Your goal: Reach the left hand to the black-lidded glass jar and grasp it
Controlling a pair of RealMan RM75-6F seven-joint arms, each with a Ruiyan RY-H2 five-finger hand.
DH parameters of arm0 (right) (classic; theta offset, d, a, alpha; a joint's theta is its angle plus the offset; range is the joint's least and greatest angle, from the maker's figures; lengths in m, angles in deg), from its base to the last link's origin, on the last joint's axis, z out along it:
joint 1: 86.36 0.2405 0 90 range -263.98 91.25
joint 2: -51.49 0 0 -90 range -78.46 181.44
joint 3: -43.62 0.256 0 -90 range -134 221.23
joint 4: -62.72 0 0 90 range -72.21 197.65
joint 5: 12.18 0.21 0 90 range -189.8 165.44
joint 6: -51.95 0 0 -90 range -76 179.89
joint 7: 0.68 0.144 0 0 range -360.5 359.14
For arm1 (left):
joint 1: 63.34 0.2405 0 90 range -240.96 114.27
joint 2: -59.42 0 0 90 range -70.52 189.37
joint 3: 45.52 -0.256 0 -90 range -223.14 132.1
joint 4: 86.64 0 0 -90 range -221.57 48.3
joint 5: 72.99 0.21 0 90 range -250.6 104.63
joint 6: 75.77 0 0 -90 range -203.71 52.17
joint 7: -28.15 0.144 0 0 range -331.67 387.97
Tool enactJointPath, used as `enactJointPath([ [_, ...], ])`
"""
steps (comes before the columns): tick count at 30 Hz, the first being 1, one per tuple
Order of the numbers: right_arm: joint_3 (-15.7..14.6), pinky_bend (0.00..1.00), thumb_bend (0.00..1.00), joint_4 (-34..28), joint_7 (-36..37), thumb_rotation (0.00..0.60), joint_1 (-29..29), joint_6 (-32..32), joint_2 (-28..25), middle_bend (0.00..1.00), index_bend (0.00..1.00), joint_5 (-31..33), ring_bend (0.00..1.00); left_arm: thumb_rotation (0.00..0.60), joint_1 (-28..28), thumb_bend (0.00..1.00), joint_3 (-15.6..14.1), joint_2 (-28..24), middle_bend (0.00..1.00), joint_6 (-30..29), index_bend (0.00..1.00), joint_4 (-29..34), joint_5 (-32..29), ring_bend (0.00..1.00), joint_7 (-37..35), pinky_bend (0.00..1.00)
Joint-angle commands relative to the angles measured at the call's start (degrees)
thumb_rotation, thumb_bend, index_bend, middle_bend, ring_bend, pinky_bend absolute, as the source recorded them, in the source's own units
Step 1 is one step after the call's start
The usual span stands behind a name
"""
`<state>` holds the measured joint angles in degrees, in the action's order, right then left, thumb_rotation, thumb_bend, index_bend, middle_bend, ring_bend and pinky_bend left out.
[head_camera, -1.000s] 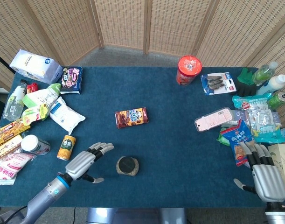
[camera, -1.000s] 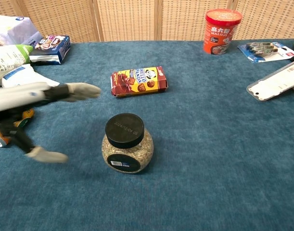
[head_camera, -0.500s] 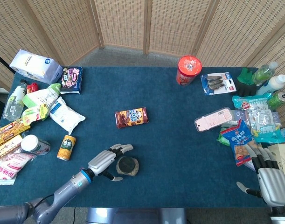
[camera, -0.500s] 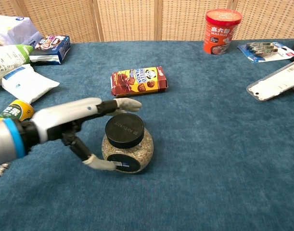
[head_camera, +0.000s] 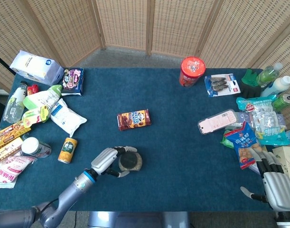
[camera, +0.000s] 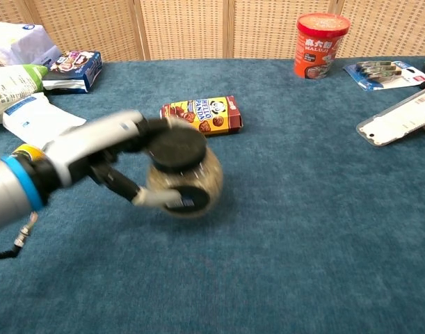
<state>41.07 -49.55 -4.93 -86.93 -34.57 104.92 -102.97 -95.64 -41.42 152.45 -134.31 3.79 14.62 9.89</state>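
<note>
- Fingers of the left hand [camera: 108, 156] are wrapping around the black-lidded glass jar [camera: 182, 170] in the centre-left of the chest view, with the thumb curling under its lower front and the other fingers lying against its far side by the lid.
- The jar is showing low and left of centre in the head view [head_camera: 130, 161], lifting off the blue table cover [head_camera: 182, 142] in the left hand, just below the Hello Panda box [head_camera: 134, 119] and well apart from it.
- Judging by the contact on both sides, the reach is looking finished and the grasp is looking nearly or fully closed; what may be left is firming the hold.
- The jar is showing blurred in the chest view, so whether it is tipping as it comes off the cloth is not something these frames are settling.
- How tightly the fingers are pressing is also unclear; the far-side fingertips are hiding behind the lid.
- The right hand [head_camera: 277, 189] is resting at the lower right corner of the head view, partly cut off by the frame edge, with its fingers extended and apart and nothing in it; the chest view is not showing it at all.
</note>
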Motion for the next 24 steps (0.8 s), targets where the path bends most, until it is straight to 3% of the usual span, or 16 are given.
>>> enactJointPath([
  [1, 0.1, 0.0, 0.14, 0.6, 0.2, 0.6, 0.1, 0.2, 0.5, 0.0, 0.0, 0.1, 0.0, 0.6, 2.3, 0.53, -0.1, -5.3, 0.43, -6.4, 0.39, 4.5, 2.9, 0.63, -2.2, 0.44],
  [7, 0.3, 0.0, 0.13, 1.8, 0.4, 0.6, 0.7, 1.6, 2.1, 0.0, 0.0, 0.2, 0.0, 0.6, 6.1, 0.51, 1.0, -13.5, 0.43, -17.1, 0.39, 10.9, 6.9, 0.61, -4.1, 0.41],
  [13, 0.6, 0.0, 0.13, 2.5, 0.0, 0.6, 1.0, 2.3, 3.4, 0.0, 0.0, 0.6, 0.0, 0.6, 9.2, 0.5, 3.0, -17.7, 0.43, -27.2, 0.38, 14.1, 10.5, 0.6, -6.1, 0.38],
  [24, 0.9, 0.0, 0.14, 2.1, -0.4, 0.6, 1.3, 2.9, 3.2, 0.0, 0.0, 1.2, 0.0, 0.6, 10.1, 0.49, 2.6, -19.7, 0.42, -29.4, 0.37, 16.5, 11.9, 0.59, -5.8, 0.36],
])
